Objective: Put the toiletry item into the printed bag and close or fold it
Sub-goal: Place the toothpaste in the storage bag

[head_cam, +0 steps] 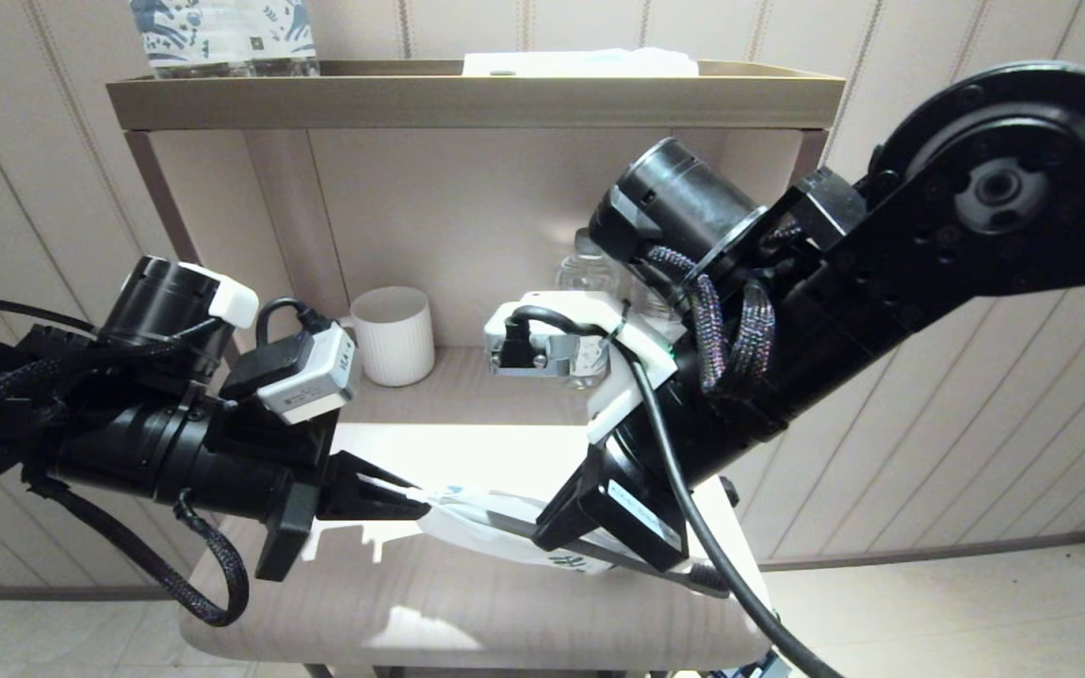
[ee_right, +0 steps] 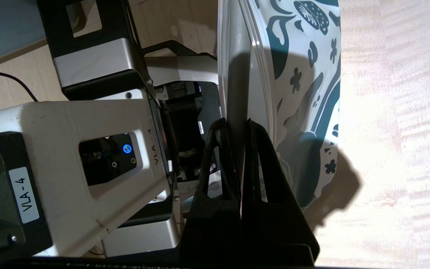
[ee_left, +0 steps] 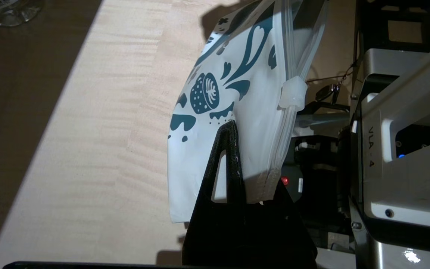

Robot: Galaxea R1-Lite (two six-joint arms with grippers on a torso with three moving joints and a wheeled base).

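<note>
Low in the frame, right hand holds the grey toiletry item and left hand (head_cam: 415,501) pinches the soft, slippery white blue-printed zip pouch (head_cam: 486,532); edges grip best.

White cup (head_cam: 395,335) & clear bottle (head_cam: 588,273) on shelf (head_cam: 467,395) — wrapped bottles (head_cam: 222,36) up top.

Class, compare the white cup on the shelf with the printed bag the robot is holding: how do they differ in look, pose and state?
1. The cup is plain white and ribbed; the printed bag is white with dark teal leaf and flower prints.
2. The cup is a rigid cylinder; the printed bag is a flat, soft pouch.
3. The cup stands untouched on the shelf; the printed bag is pinched by the left gripper at one end.

Both are mainly white.
</note>
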